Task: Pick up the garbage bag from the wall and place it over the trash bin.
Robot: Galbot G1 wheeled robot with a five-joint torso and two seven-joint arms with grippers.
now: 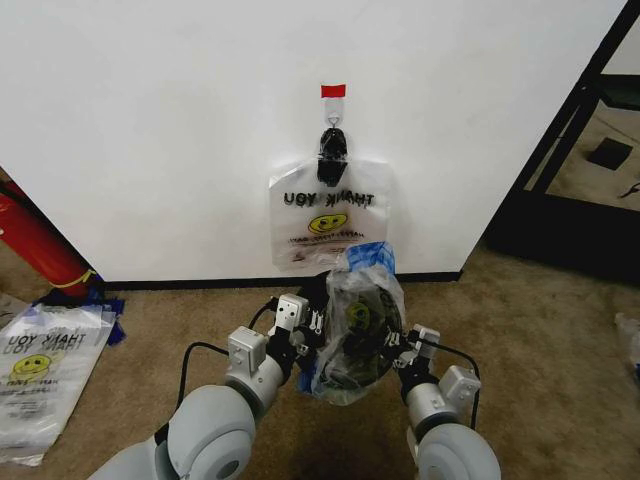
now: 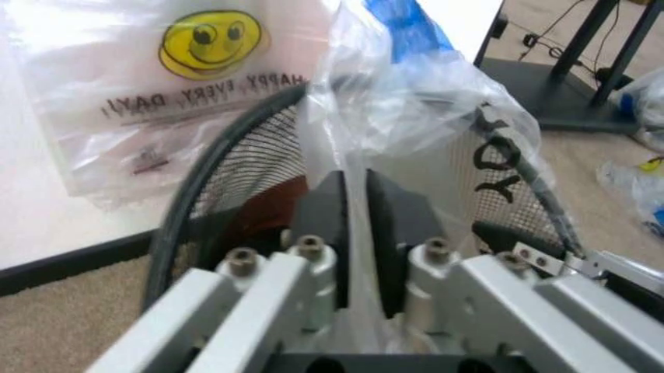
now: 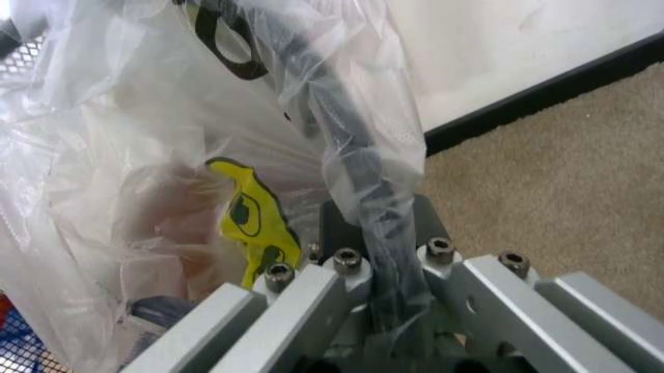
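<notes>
From the head camera, the thin translucent whitish garbage bag (image 1: 357,325) with black lettering and a blue patch is already draped over the small round black mesh trash bin (image 1: 345,372), which stands on the brown carpet just in front of the plain white wall (image 1: 150,120). The left gripper (image 1: 312,335) and the right gripper (image 1: 405,350) sit on opposite sides of the bin's rim. More bags of the same print hang from the black hook (image 1: 332,145) under a strip of red tape (image 1: 333,91), and another lies on the floor to the left.

In the left wrist view, the left gripper's (image 2: 353,225) black jaws are pressed nearly together, pinching a fold of the bag (image 2: 415,109) at the bin's rim (image 2: 207,171).

In the right wrist view, the right gripper's (image 3: 374,233) jaws are closed on the film (image 3: 135,194) where it wraps the dark rim (image 3: 337,148).

The film looks almost weightless, limp and slick, so it should crumple, slip and cling rather than hold shape; it could tear on the wire mesh if pulled hard. The best hold is probably the bag's open edge, taken on two opposite sides and kept gently taut over the rim.
</notes>
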